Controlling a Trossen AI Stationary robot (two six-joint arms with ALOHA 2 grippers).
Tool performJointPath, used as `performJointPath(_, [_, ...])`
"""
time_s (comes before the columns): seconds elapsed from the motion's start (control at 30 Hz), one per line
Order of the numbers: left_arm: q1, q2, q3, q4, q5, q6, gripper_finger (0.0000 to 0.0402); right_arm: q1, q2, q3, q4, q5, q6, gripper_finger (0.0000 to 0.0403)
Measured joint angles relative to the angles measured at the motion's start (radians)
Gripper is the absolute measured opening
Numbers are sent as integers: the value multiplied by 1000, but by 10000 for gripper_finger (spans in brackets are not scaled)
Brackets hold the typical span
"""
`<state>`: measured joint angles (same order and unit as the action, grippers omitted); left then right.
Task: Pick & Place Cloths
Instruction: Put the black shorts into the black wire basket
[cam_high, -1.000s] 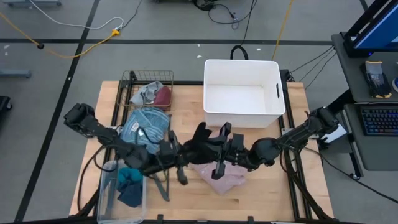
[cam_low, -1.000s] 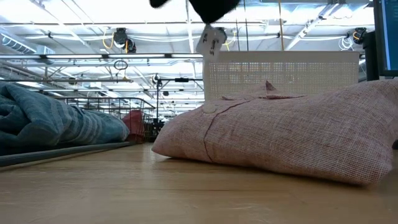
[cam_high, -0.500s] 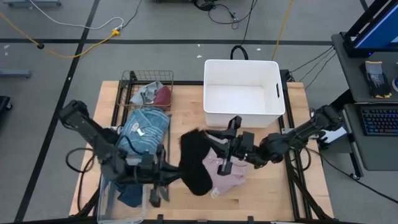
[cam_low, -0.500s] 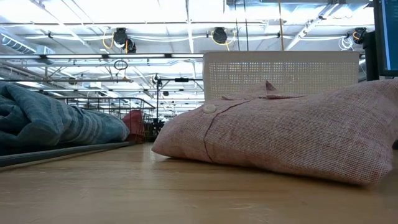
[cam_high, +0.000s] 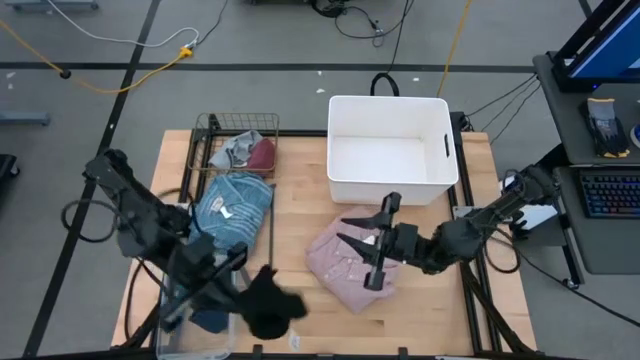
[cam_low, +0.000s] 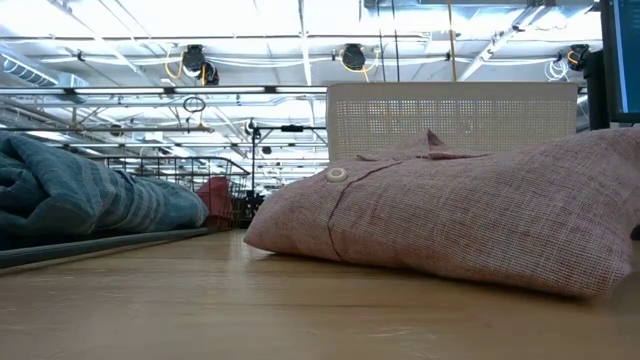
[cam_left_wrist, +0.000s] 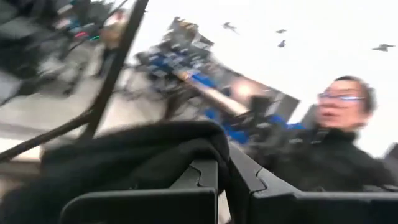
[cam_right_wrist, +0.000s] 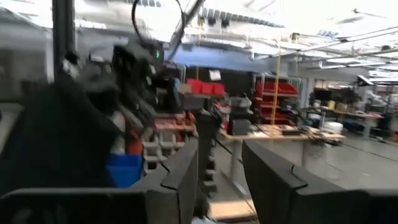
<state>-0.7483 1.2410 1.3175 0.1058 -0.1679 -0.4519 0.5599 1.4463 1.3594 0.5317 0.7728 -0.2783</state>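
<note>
The left tool is pinching the black piece, which hangs beside it over the tabletop near the clear bin. To do this well, lower before releasing. The right tool, spread and empty, hovers directly above the pink shirt.

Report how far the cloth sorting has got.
Done: teal piece lies in the clear bin; grey and maroon pieces sit in the wire basket. In hand: left gripper is shut on the black piece. Left: pink shirt below the open right gripper, blue striped top; white tub holds nothing.
</note>
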Motion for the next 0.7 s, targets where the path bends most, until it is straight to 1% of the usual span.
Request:
performJointPath(0.17, [3, -11, 1, 121, 142, 101, 1, 44, -36, 0, -120, 94, -37, 115])
performJointPath(0.27, [9, -6, 1, 159, 240, 158, 1, 63, -52, 0, -157, 95, -59, 114])
performJointPath(0.37, [19, -3, 1, 180, 272, 171, 1, 71, -68, -1, -169, 95, -64, 114])
performJointPath(0.53, [25, -2, 1, 182, 282, 191, 1, 71, -71, -1, -173, 95, -82, 114])
performJointPath(0.6, [29, -2, 1, 192, 251, 209, 1, 71, -72, -1, -171, 95, -83, 114])
performJointPath(0.63, [30, -2, 1, 196, 200, 222, 1, 71, -72, -1, -171, 95, -83, 114])
performJointPath(0.7, [35, -2, 1, 199, 35, 241, 1, 71, -72, -1, -172, 95, -82, 114])
